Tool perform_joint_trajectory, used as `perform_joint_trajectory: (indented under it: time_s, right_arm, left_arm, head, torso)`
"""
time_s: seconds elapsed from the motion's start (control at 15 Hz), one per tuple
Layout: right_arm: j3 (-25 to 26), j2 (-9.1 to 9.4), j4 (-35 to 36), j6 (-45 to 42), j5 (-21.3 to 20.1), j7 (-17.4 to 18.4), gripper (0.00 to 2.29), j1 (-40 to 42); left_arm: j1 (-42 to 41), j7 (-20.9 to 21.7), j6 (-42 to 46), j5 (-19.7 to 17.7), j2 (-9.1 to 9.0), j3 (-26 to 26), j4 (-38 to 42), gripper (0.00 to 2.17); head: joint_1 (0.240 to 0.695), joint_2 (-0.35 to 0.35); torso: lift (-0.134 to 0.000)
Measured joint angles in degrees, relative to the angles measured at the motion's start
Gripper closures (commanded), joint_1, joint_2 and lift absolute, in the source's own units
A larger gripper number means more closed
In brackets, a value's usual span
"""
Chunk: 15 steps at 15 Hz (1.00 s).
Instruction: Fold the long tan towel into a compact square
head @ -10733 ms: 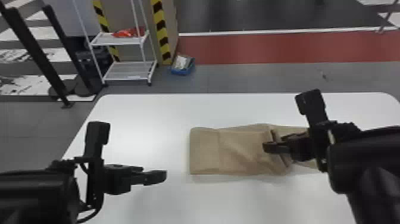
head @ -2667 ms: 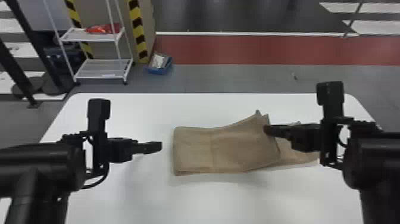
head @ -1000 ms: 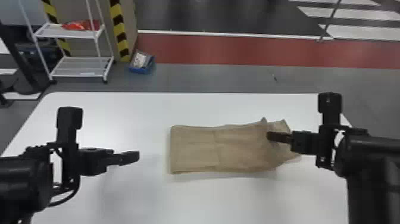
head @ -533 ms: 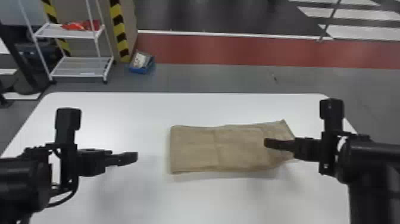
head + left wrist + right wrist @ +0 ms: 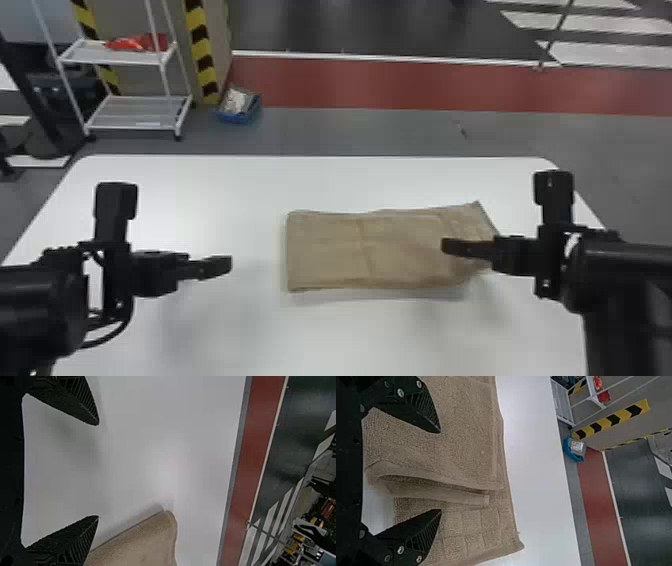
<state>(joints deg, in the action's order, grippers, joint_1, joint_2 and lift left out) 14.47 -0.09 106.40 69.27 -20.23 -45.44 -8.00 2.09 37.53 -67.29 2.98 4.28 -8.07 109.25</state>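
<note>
The towel (image 5: 350,250) lies on the table (image 5: 260,330), right of its middle, with its long sides running roughly along the far edge. It is folded into a flat, layered strip, longer than it is wide. Its left end makes a fairly straight side with rounded corners, and a faint crease crosses it partway along. The right end is looser: a corner points out toward the table's far right corner, and the layers there do not line up.

The right hand (image 5: 447,247) is over the towel's right end, coming in from the table's right edge. It is open, its two fingers spread wide. In the right wrist view, the right hand (image 5: 441,471) has its fingers spread on either side of the layered edges. An upper layer ends in a slightly raised hem, a narrow flap shows just under it, and the layer below has a pattern of squares. Whether a fingertip touches the cloth I cannot tell.

The left hand (image 5: 225,266) is over the left part of the table, well apart from the towel's left end. It is open too, fingers wide apart, with bare tabletop between them in the left wrist view.

On the floor past the table's far edge, toward its far left corner, are a white rack (image 5: 112,60) with something red (image 5: 132,43) on its upper shelf and a blue box (image 5: 235,117) just beside the rack.
</note>
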Motion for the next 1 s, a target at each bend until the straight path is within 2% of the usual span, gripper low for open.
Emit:
perform_joint_trajectory:
  time_s: [0.67,1.0]
  right_arm:
    - [-0.4,0.0,-1.5,0.5,-3.3,-1.0,0.29,-0.5]
    - [-0.4,0.0,-3.0,0.2,-3.8,-1.0,0.53,-1.2]
  left_arm:
    - [-0.2,0.1,0.2,-0.4,0.46,-0.1,0.1,0.04]
    - [-0.4,0.1,0.2,-0.4,0.46,-0.1,0.2,0.04]
  head:
    - [0.695,-0.078]
    - [0.695,-0.079]
  torso:
    - [-0.125]
    - [-0.125]
